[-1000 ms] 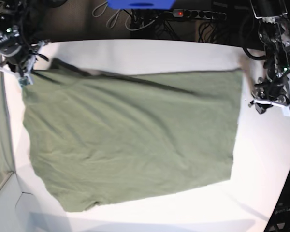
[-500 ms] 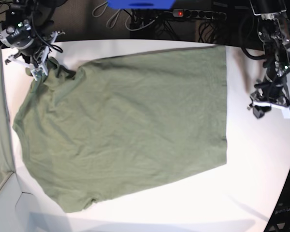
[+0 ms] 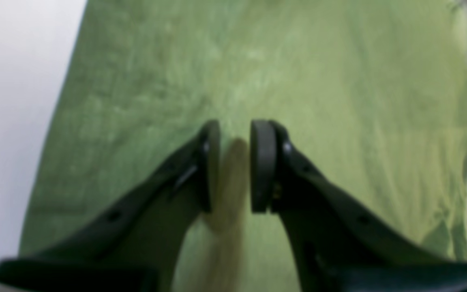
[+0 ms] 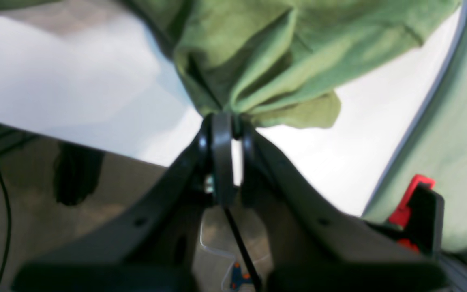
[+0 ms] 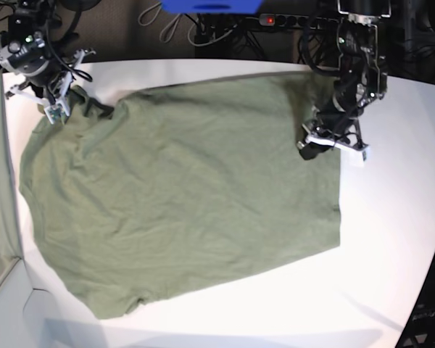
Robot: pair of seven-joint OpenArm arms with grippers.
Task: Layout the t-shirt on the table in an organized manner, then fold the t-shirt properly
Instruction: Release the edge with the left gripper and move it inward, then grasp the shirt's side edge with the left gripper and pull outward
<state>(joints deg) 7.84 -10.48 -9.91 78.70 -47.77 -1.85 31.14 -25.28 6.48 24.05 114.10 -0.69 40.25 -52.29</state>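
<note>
now right tool [image 4: 226, 121] pinches t-shirt [image 5: 181, 196].

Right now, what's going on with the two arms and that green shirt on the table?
The t-shirt lies spread across the white table, mostly flat but bunched at one corner. The right gripper is shut on that bunched corner, near the table's edge. The left gripper hangs over the opposite side of the shirt, its jaws a little apart with nothing between them. No fold has been made yet.

The left tool [image 5: 332, 142] has swung in from bare table [image 5: 399, 217] to over the t-shirt [image 5: 188, 196], its jaws narrower.
</note>
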